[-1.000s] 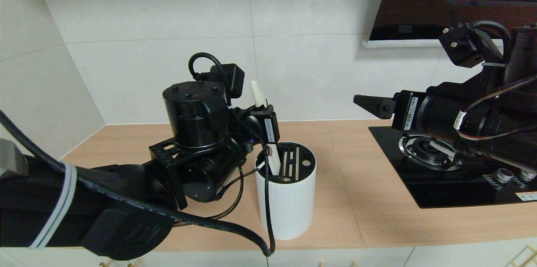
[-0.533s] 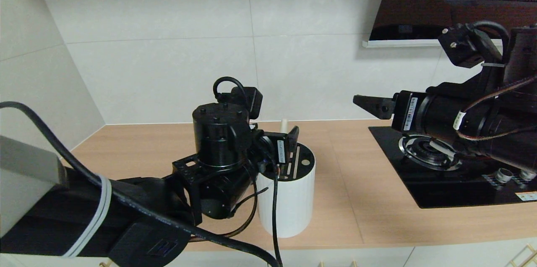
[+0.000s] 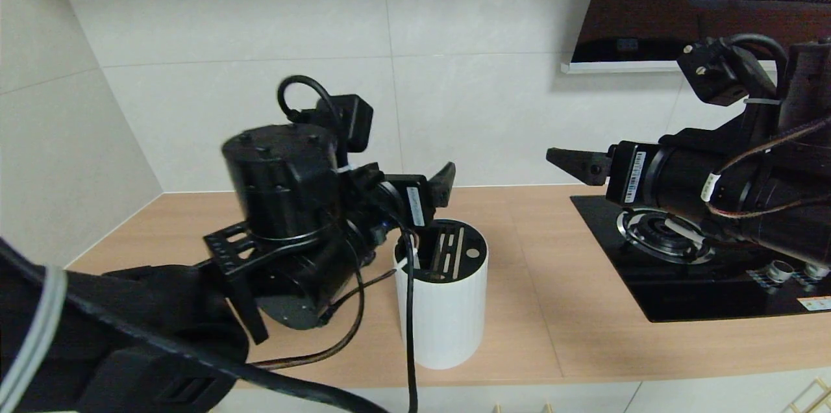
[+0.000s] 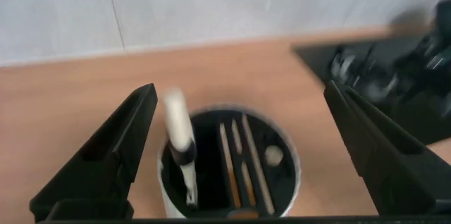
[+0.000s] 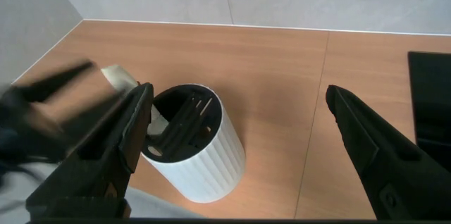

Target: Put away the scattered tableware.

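On the wooden surface (image 3: 552,257), a white ribbed holder (image 3: 448,315) with a slotted black top. Standing in one slot near its rim — a cream-handled utensil (image 4: 177,122), touched by nothing. Just above the holder, the left gripper (image 4: 239,94), fingers spread wide apart. Well to the holder's right, raised near the black hob (image 3: 675,289), the right gripper (image 5: 238,94) — fingers likewise apart, holding nothing.
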Robot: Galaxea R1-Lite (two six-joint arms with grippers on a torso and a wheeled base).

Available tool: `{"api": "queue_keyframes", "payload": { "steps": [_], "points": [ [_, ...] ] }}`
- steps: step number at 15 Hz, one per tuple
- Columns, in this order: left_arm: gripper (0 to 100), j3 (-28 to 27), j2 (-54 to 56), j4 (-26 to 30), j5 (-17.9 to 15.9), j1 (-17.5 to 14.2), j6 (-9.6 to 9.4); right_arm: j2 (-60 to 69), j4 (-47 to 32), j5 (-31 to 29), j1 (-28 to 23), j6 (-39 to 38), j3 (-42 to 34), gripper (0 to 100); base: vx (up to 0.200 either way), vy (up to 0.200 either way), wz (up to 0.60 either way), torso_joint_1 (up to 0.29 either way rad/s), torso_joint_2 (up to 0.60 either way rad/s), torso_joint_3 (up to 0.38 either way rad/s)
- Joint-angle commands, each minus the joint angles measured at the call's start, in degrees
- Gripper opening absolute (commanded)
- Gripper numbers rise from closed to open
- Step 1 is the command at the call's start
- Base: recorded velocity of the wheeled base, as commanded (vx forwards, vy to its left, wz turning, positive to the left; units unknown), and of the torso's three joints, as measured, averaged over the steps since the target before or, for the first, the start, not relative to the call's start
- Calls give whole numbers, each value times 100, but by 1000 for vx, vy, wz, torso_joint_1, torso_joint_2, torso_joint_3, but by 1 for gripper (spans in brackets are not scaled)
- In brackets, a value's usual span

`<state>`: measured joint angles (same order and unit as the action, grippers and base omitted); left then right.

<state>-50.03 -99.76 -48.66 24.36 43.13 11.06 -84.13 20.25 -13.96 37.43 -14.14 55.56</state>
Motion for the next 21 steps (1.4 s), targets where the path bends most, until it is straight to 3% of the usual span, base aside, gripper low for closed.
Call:
{"api": "queue_keyframes", "payload": {
  "steps": [1, 2, 4, 5, 6, 7, 11, 12, 14, 15, 17, 18, 20, 21],
  "points": [
    [100, 160, 1222, 24, -274, -279, -33, 46, -3, -2, -139, -1, 16, 100, 0, 0, 0, 0, 0, 0],
    [100, 204, 1415, 24, -397, -340, -42, 63, 5, -2, -201, 8, 25, 100, 0, 0, 0, 0, 0, 0],
    [100, 696, 2487, 50, -1029, -710, -411, 503, -3, -107, -447, 34, -178, 100, 0, 0, 0, 0, 0, 0],
    [100, 758, 2593, 59, -1091, -762, -455, 582, -3, -125, -464, 43, -265, 100, 0, 0, 0, 0, 0, 0],
    [100, 1206, 3226, 331, -1434, -1210, -763, 1258, -21, -63, -939, 61, -775, 100, 0, 0, 0, 0, 0, 0],
    [100, 1479, 3630, 604, -1478, -1298, -860, 1715, -12, -46, -1141, 113, -1127, 100, 0, 0, 0, 0, 0, 0],
    [100, 2164, 5440, 1949, -1451, -1861, -904, 3992, -47, 95, -1862, 720, -2498, 100, 0, 0, 0, 0, 0, 0],
    [100, 2349, 6530, 2977, -1460, -2010, -912, 4976, -390, 95, -2073, 852, -2779, 100, 0, 0, 0, 0, 0, 0],
    [100, 2366, 7400, 3988, -1478, -2318, -912, 5811, -1014, 95, -2108, 957, -2788, 100, 0, 0, 0, 0, 0, 0],
    [100, 2322, 8473, 5148, -1574, -2863, -904, 7006, -2262, 51, -2125, 1080, -2770, 100, 0, 0, 0, 0, 0, 0],
    [100, 2358, 9202, 5552, -1794, -3267, -904, 7833, -3176, -28, -2134, 1256, -2753, 100, 0, 0, 0, 0, 0, 0],
    [100, 2428, 9413, 5728, -1882, -3513, -886, 8035, -3440, -424, -2143, 1291, -2762, 100, 0, 0, 0, 0, 0, 0],
    [100, 2568, 9422, 5684, -1645, -3654, -877, 8026, -3457, -924, -2143, 1273, -2788, 100, 0, 0, 0, 0, 0, 0],
    [100, 2612, 9510, 5675, -1715, -4049, -930, 7754, -3457, -863, -2574, 1265, -2779, 100, 0, 0, 0, 0, 0, 0]
  ]
}}
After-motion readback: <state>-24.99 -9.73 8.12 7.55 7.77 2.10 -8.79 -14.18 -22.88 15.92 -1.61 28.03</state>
